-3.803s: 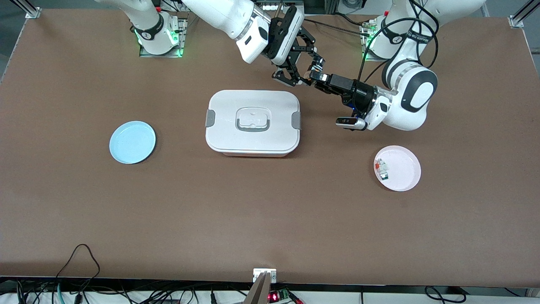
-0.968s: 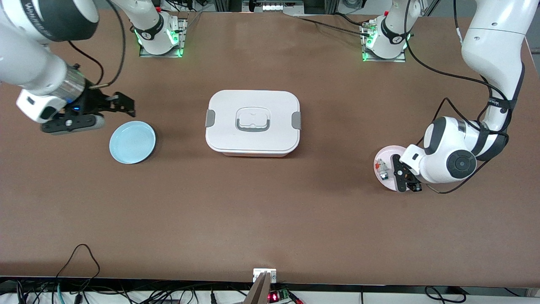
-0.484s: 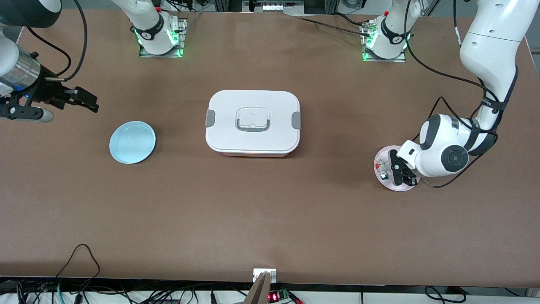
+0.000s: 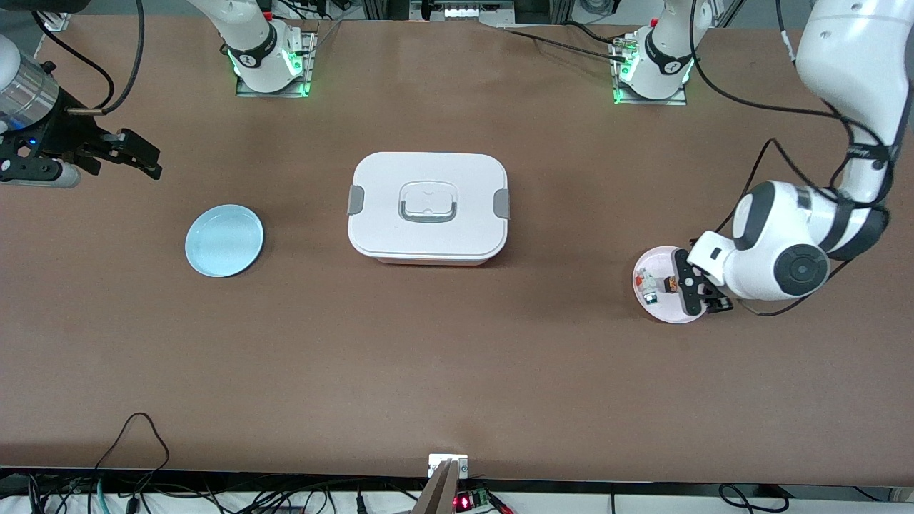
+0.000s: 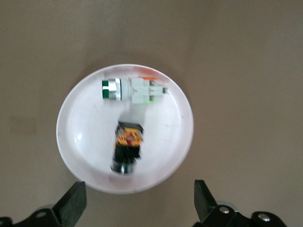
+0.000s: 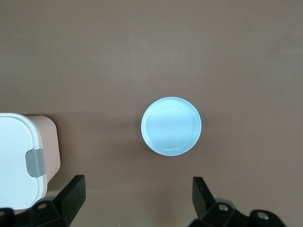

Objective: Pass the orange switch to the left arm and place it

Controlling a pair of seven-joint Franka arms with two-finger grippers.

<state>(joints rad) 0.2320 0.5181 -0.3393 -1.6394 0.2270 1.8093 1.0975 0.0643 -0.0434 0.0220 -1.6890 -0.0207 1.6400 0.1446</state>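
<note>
The orange switch (image 5: 127, 147) is found lying on its side in the pink plate (image 4: 691, 311), with bare plate floor around it on all sides. In the front view it (image 4: 671, 284) is seen just beside the left gripper (image 4: 696, 293), nearer the left arm's end of the plate than the white part. That white, red and green part (image 5: 134, 90) is laid in the same plate (image 5: 71, 142), close to the switch but apart from it, near the rim. The left gripper is held over the plate's edge at the left arm's end, and its fingers (image 5: 72, 206) are spread wide and empty, as the left wrist view shows, with the plate rim between them.

The box (image 4: 428, 207) is set at the table's middle, lid closed, well apart from the pink plate, with open table on every side. The blue plate (image 4: 224, 240) is placed toward the right arm's end, bare, with clear table between it and the box (image 6: 21, 156).

The right gripper (image 4: 136, 155) is held over the table near that end's edge, its fingers (image 6: 71, 194) wide apart and empty.
</note>
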